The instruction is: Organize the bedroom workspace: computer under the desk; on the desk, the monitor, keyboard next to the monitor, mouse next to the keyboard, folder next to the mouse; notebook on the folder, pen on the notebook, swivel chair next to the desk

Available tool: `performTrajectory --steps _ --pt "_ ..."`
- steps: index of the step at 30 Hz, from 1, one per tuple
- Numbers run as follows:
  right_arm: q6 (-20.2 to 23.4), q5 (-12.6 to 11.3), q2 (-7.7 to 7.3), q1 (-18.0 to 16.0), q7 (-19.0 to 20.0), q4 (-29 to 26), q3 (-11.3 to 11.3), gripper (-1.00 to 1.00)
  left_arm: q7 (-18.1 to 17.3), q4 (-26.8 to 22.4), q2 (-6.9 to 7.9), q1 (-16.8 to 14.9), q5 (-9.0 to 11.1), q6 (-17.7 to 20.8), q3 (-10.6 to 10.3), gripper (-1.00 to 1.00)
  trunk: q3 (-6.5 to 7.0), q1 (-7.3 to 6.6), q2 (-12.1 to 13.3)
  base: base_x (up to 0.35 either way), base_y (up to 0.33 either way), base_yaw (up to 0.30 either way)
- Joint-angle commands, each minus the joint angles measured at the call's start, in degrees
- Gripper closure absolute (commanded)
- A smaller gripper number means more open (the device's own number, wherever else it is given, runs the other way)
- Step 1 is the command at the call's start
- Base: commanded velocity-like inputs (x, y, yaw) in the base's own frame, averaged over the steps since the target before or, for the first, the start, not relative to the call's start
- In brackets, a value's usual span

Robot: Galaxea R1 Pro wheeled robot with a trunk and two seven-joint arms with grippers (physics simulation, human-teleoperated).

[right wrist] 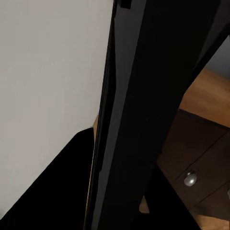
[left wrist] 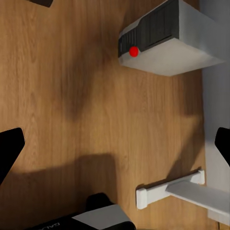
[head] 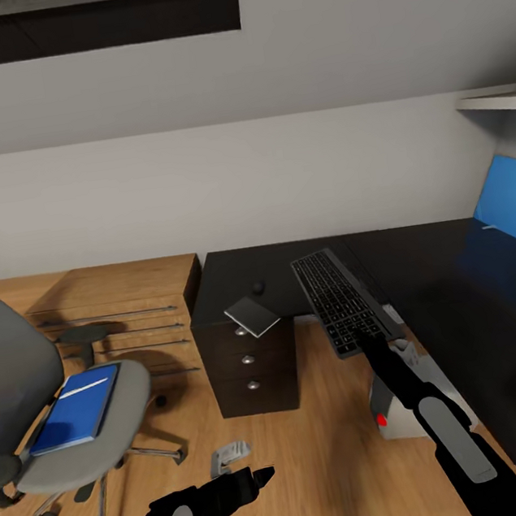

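- The right tool (head: 367, 347) is clamped on the near end of the keyboard (head: 339, 300), which sits tilted in the middle of the head view, its far end over the tabletop (head: 423, 267) and its near end hanging past the front edge. Gripping one end of a long slim thing means it could pivot or slip out if the arm swings fast.
- In the right wrist view the keyboard (right wrist: 139, 110) is just a dark slab edge-on. I honestly can't judge how deep the grip is, so treat it as shaky.
- The mouse (head: 257, 287) is the tiny dome left of the keyboard's far end, and the notebook (head: 252, 316) pokes over the drawer unit's (head: 249, 366) corner just below it. Sweep the keyboard leftward and either could get knocked, and the notebook looks ready to tip onto the floor.
- The computer (head: 393, 415) is low on the floor under the right arm, red light visible. In the left wrist view the computer (left wrist: 163, 38) is at the upper right. Dropping the elbow could shove it.
- The left tool (head: 260, 477) hangs released, low centre of the head view, above bare floor. It's fine unless the base rolls.
- The folder (head: 75, 407) is on the swivel chair (head: 59, 417) at lower left. The chair is on castors, so a bump rolls it off.
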Motion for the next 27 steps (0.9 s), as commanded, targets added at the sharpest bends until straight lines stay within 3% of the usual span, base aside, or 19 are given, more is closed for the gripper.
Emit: performTrajectory --steps 1,27 --pt "0.15 -0.61 -0.07 0.00 0.23 -0.02 0.03 1.00 0.41 -0.05 0.04 -0.05 0.53 0.13 -0.12 -1.00 -0.02 -0.03 -0.04 -0.319 0.000 0.195" --pt "0.41 -0.54 -0.34 0.42 0.29 -2.45 0.01 1.00 0.42 -0.11 0.04 -0.06 0.45 0.04 -1.26 -1.00 0.08 -0.03 -0.04 -0.328 -0.061 0.017"
